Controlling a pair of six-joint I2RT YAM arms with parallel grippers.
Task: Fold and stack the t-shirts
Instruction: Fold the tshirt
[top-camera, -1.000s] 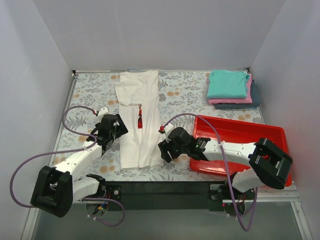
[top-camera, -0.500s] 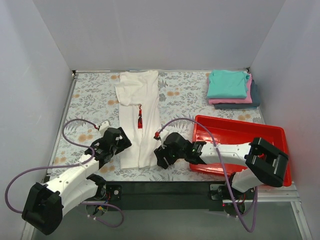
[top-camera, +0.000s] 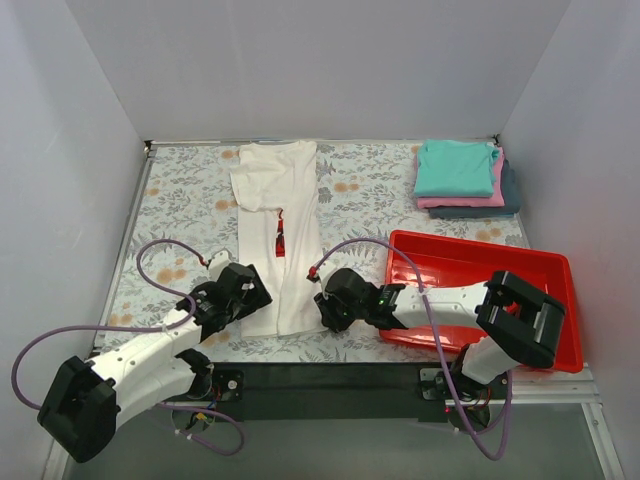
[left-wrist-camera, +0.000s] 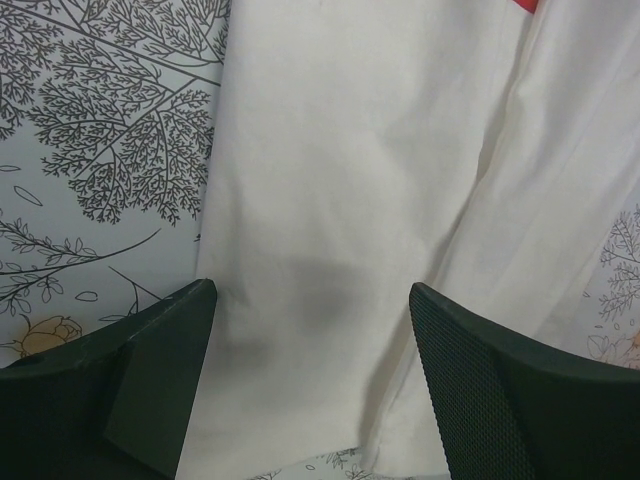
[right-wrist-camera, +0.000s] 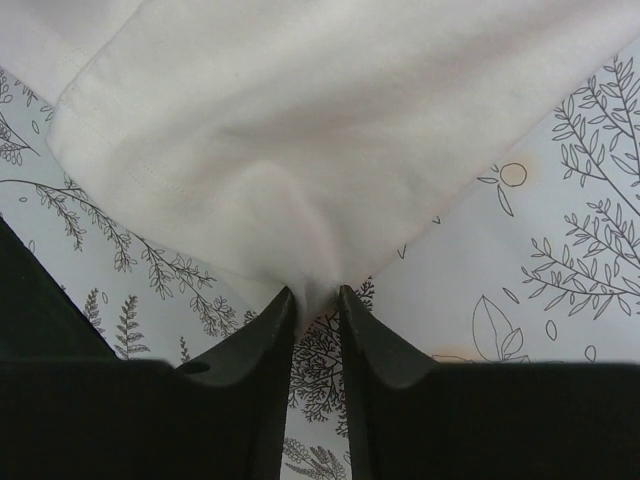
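The white t-shirt lies folded into a long strip down the middle of the table, with a sliver of red print showing in its fold. My left gripper is open over the strip's near left corner, its jaws wide apart above the cloth. My right gripper is shut on the shirt's near right corner, cloth bunched between its fingertips. The folded teal, pink and dark blue-grey shirts sit stacked at the far right.
A red plastic tray stands at the near right, under my right arm. The table has a floral cover. White walls close in the left, back and right sides.
Both grippers have moved toward the near edge, down to the shirt's bottom hem. The right one has closed on the near right corner. The shirt has not shifted.
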